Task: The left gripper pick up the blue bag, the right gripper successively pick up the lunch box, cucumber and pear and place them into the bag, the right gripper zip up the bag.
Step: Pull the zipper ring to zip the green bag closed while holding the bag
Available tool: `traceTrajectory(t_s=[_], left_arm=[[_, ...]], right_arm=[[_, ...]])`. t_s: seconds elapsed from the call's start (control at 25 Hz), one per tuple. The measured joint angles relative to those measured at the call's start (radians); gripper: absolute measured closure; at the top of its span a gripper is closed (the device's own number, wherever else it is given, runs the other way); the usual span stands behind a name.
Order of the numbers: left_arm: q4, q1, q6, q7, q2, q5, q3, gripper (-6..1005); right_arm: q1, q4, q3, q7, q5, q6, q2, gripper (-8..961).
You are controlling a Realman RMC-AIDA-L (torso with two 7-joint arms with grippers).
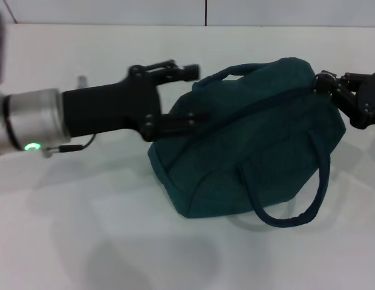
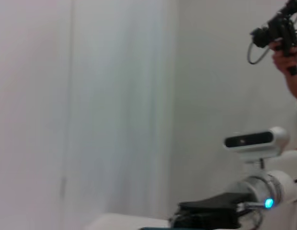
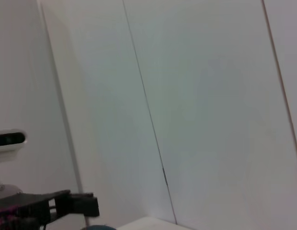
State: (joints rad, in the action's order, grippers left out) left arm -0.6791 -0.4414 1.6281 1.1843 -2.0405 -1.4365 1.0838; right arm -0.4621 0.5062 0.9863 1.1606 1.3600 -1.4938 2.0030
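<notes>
The blue bag point(image 1: 248, 145) lies on the white table point(image 1: 84, 241) in the head view. Its top is closed and one cord handle point(image 1: 296, 211) hangs over its near side. My left gripper point(image 1: 196, 96) reaches in from the left. Its fingers are spread wide on either side of the bag's left end, and the lower finger point(image 1: 181, 124) is above the fabric. My right gripper point(image 1: 323, 84) presses against the bag's upper right end, where the zip line finishes. The lunch box, cucumber and pear are out of view. The right wrist view shows the left gripper point(image 3: 67, 205) farther off.
The wrist views look mostly at white walls. The left wrist view shows the right arm point(image 2: 220, 211) with a blue light, its wrist camera point(image 2: 254, 139) and a person's hand holding a camera rig point(image 2: 280, 33) at the back.
</notes>
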Motion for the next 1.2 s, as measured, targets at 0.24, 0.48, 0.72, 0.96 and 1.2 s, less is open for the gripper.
traceTrajectory(t_s=[0.24,0.48,0.72,0.96,1.2], left_arm=[[-0.186,-0.065,-0.034,0.382,-0.017,-0.126,-0.007,240],[-0.361,-0.131,-0.086,0.712,-0.017,-0.302,-0.008,242],[-0.399,-0.275,-0.089,0.990,-0.021,-0.541,-0.006,245],[-0.375,-0.373,-0.076,1.139,-0.019,-0.650,0.044,249],[-0.378,-0.398,-0.065,1.219,-0.020,-0.671,0.083,254]], right_arm=[[0.001,0.000,0.000,-0.005,-0.001,-0.001,0.002,944],[0.003,-0.001,0.000,-0.013,0.001,-0.006,0.005,944],[0.004,-0.004,0.000,-0.020,0.003,-0.008,0.006,944],[0.006,-0.014,0.000,-0.038,0.003,-0.008,0.006,944],[0.014,-0.016,0.000,-0.059,-0.006,-0.009,0.006,944]])
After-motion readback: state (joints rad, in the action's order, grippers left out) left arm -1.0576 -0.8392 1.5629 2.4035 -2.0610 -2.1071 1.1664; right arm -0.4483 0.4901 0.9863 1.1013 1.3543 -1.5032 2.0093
